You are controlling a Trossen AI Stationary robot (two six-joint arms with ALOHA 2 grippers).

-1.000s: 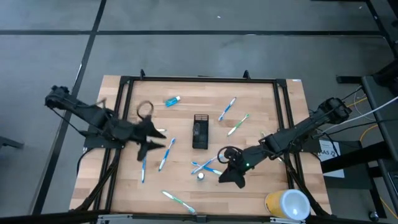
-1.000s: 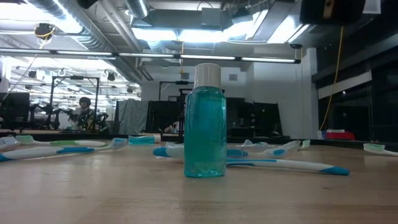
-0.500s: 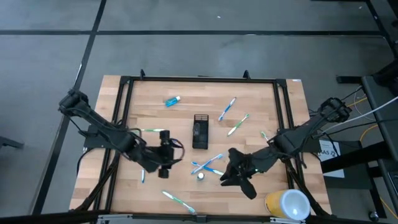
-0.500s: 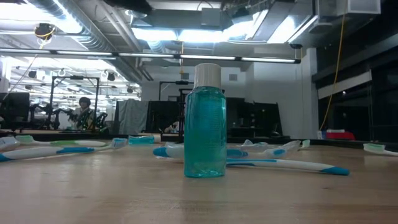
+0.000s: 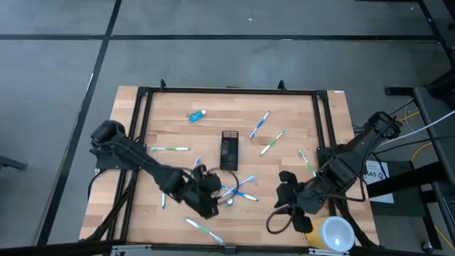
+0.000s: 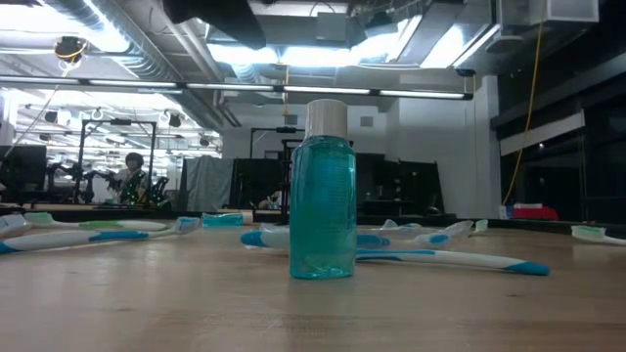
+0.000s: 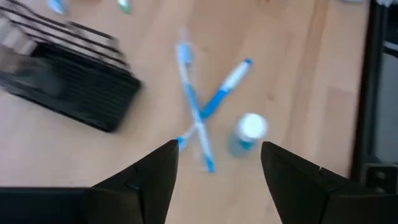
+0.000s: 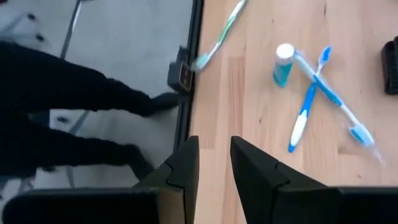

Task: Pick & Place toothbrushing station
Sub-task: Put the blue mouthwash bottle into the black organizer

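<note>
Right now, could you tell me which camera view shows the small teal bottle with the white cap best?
The low view: the teal bottle stands upright, close and centred, seen whole. The high view gives only a tiny white cap beside the crossed toothbrushes. Both wrist views show it small, from above, the left one blurred.

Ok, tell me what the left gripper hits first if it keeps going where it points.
Probably the crossed blue toothbrushes, with the small bottle just beside them; the open left gripper frames both, though depth is unclear.

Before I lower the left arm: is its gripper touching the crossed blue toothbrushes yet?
Apart. In the left wrist view the left gripper is open, bare wood between its fingers and the crossed blue toothbrushes.
</note>
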